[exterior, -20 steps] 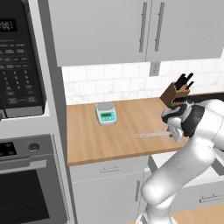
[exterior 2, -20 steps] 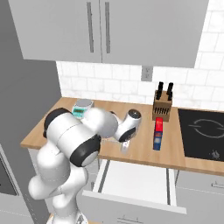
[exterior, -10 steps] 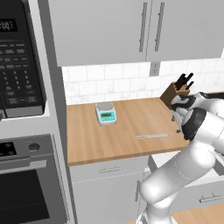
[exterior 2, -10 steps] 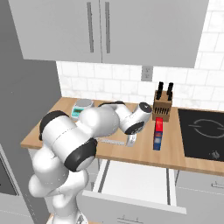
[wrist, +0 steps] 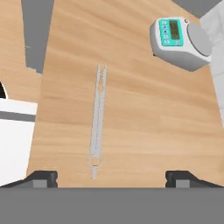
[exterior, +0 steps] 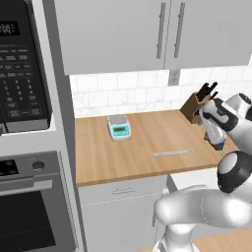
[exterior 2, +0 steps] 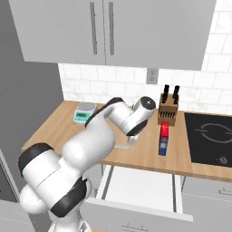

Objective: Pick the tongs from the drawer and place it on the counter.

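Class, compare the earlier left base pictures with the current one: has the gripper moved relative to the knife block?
Yes. The gripper has risen and drawn back from the tongs on the counter, toward the knife block.

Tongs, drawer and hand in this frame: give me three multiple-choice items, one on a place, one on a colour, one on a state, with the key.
1. Where do the tongs lie?
A. in the drawer
B. flat on the counter
C. on the stovetop

2. What colour is the face of the kitchen scale?
A. red
B. teal
C. yellow

3. How is the drawer?
A. pulled open
B. shut
C. taken out

Key:
1 B: the tongs lie flat on the counter, near its front edge; the hand is open above them, holding nothing.
2 B: the kitchen scale has a teal panel on a pale grey body.
3 A: the drawer stands pulled out below the counter, its light interior showing.
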Available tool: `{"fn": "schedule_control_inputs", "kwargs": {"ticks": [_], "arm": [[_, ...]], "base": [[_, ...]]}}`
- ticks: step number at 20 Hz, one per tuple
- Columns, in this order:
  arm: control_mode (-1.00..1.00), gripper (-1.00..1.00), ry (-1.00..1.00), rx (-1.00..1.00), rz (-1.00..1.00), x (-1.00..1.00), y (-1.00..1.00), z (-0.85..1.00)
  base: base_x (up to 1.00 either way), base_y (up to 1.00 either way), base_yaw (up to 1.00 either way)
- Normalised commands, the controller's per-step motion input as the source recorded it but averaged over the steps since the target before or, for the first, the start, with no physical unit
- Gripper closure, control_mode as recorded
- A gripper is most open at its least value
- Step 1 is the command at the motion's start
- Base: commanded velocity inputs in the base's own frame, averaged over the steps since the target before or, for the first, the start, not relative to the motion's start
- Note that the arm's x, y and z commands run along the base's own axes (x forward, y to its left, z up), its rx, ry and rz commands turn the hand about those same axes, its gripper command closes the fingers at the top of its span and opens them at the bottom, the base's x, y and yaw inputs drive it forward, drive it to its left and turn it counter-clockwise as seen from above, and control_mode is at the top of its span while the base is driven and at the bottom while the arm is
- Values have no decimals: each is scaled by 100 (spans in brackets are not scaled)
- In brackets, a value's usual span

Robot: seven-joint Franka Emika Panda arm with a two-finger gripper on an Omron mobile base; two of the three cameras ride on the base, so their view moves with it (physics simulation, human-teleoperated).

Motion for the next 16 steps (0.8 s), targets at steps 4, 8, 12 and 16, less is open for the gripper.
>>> {"fn": "schedule_control_inputs", "kwargs": {"ticks": [4,8,12,16], "arm": [[-100,-100,-24,-4,0,-39,39,45],[-100,-100,-18,-2,0,-27,30,51],[-100,-100,-11,-3,0,-21,28,54],[-100,-100,-6,-1,0,-18,10,45]], "base": [[0,0,0],[0,0,0],[0,0,0],[0,0,0]]}}
